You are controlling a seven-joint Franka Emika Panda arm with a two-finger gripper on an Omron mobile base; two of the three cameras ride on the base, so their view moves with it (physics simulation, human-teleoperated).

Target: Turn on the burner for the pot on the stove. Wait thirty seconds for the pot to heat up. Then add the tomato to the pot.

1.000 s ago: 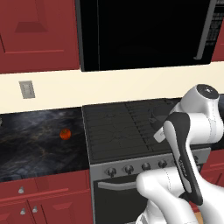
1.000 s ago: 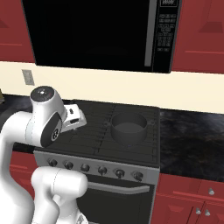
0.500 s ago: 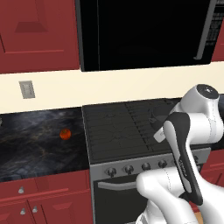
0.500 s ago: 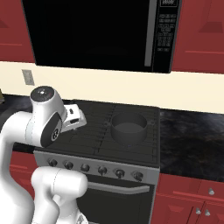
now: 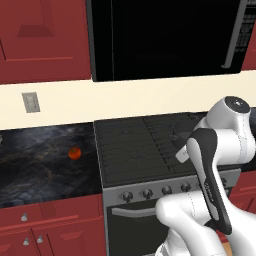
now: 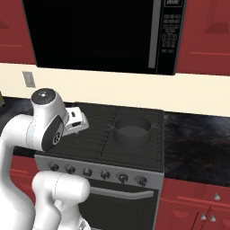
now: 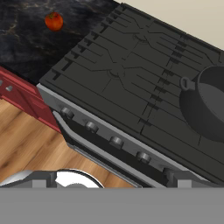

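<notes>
Hand view, tomato on counter beside stove, pot on grate

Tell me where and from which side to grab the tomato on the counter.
Take the tomato around its round middle, coming straight down from above. It sits alone on the dark counter left of the stove, dark spot upward, with nothing beside it, so either side is probably free for the fingers. Being a ball, it may roll; center the open tool on it before closing.

Flat, even rendered light — sharp throughout, soft faint shadows, no glare or blur.
</notes>
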